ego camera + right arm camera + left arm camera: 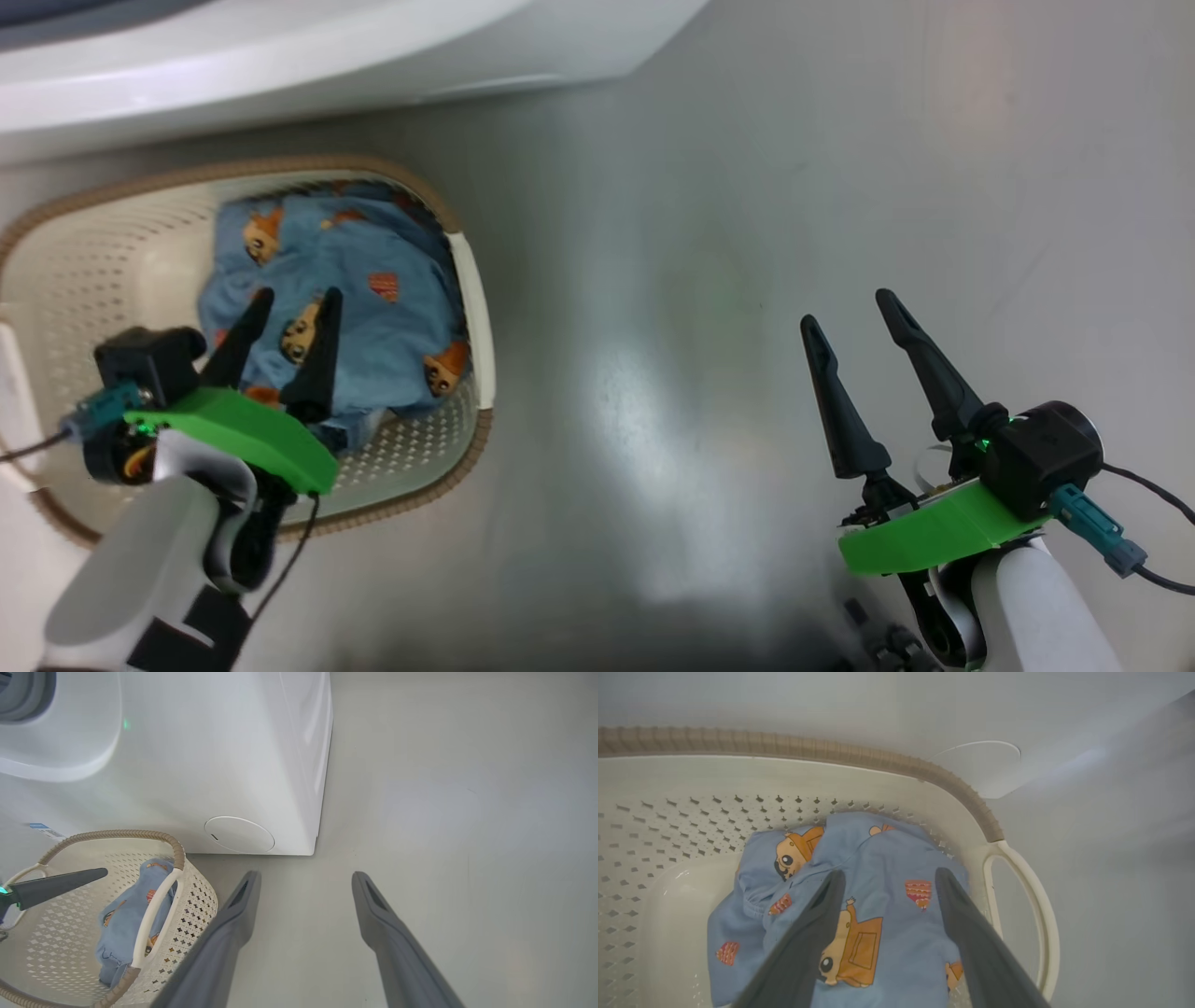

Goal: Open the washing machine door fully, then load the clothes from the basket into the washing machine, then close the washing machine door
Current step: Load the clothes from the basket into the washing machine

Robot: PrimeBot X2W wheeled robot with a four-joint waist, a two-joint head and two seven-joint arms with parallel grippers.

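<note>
The clothes (pixel 345 308), a light blue bundle printed with orange figures, lie in the cream basket (pixel 84 261) on the floor at the left. My left gripper (pixel 294 297) hangs open just above the bundle; in the left wrist view its fingertips (pixel 887 873) straddle the clothes (pixel 878 858) with nothing gripped. My right gripper (pixel 850 308) stands open over bare floor to the right, also empty (pixel 303 875). The white washing machine (pixel 280 56) rises behind the basket (pixel 196 891); its gasket (pixel 23 695) shows at the right wrist view's top left corner. The door is out of view.
The round filter cap (pixel 239 834) sits low on the washing machine's front, by its right corner. A small blue label (pixel 39 826) is behind the basket rim. Grey floor (pixel 747 233) stretches to the right of the basket and machine.
</note>
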